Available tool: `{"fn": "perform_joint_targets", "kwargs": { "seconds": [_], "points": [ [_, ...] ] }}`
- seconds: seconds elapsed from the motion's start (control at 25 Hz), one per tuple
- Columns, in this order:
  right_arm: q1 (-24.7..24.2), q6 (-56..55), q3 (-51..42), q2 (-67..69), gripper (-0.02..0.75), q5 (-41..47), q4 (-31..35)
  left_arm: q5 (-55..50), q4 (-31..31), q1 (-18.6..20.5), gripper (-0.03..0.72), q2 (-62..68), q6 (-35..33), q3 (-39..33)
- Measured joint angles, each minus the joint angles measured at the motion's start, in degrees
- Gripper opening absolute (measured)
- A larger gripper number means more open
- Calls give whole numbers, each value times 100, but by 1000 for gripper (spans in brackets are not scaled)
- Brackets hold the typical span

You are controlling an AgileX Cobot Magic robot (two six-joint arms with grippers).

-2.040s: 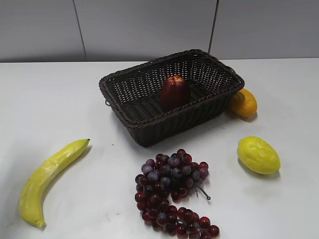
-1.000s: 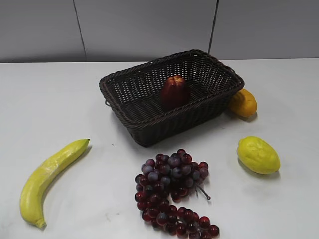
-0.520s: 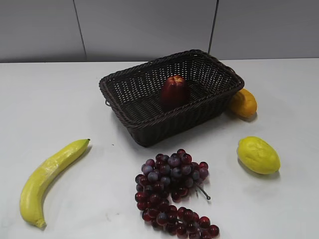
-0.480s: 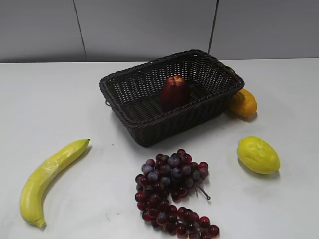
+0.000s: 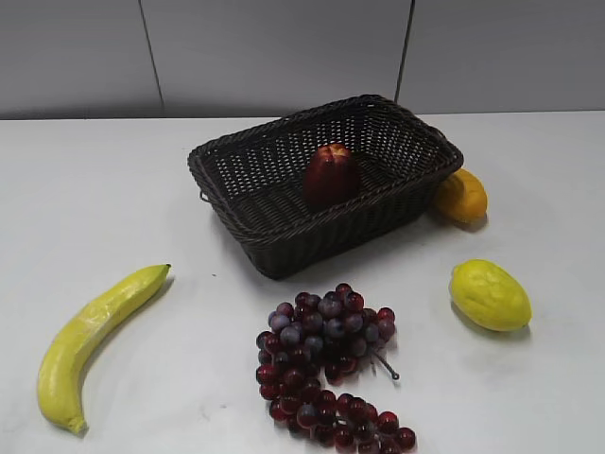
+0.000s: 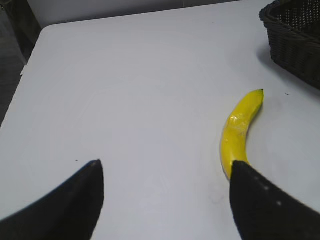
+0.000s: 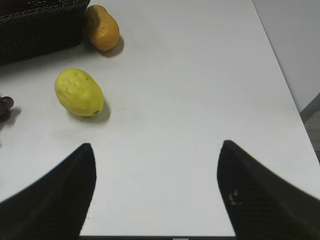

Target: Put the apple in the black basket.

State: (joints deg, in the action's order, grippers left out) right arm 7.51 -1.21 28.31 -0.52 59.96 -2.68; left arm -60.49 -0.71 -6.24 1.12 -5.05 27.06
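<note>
A: Where's the black basket (image 5: pixel 284 222)?
B: On the white table (image 5: pixel 113 189), ahead and right of the left gripper (image 6: pixel 165 192), whose jaws are spread, holding nothing.
A: The banana (image 6: pixel 239 131)?
B: Just ahead of that gripper's right finger.
A: And the apple (image 5: pixel 331 175)?
B: Upright inside the basket.
A: The right gripper (image 7: pixel 157 187)?
B: Parted wide, empty; a lemon (image 7: pixel 79 92) lies ahead to its left.

Count of things on the table

One apple (image 5: pixel 331 174), one basket (image 5: pixel 248 216), one banana (image 5: pixel 90 340), one bunch of grapes (image 5: pixel 326 364), one lemon (image 5: pixel 490 294), one orange-yellow fruit (image 5: pixel 461 195), two grippers: left (image 6: pixel 165 197) and right (image 7: pixel 155 192), each with two fingers
</note>
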Motion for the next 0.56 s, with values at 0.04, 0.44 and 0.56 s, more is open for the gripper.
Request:
{"fn": "perform_joint_targets", "kwargs": {
  "seconds": [0.04,0.44,0.56],
  "points": [
    [0,0,0,0,573,0,0,0,0,0,579,0,0,0],
    [0,0,0,0,573,0,0,-5,0,0,579,-5,0,0],
    [0,0,0,0,573,0,0,-5,0,0,577,-5,0,0]
  ]
}}
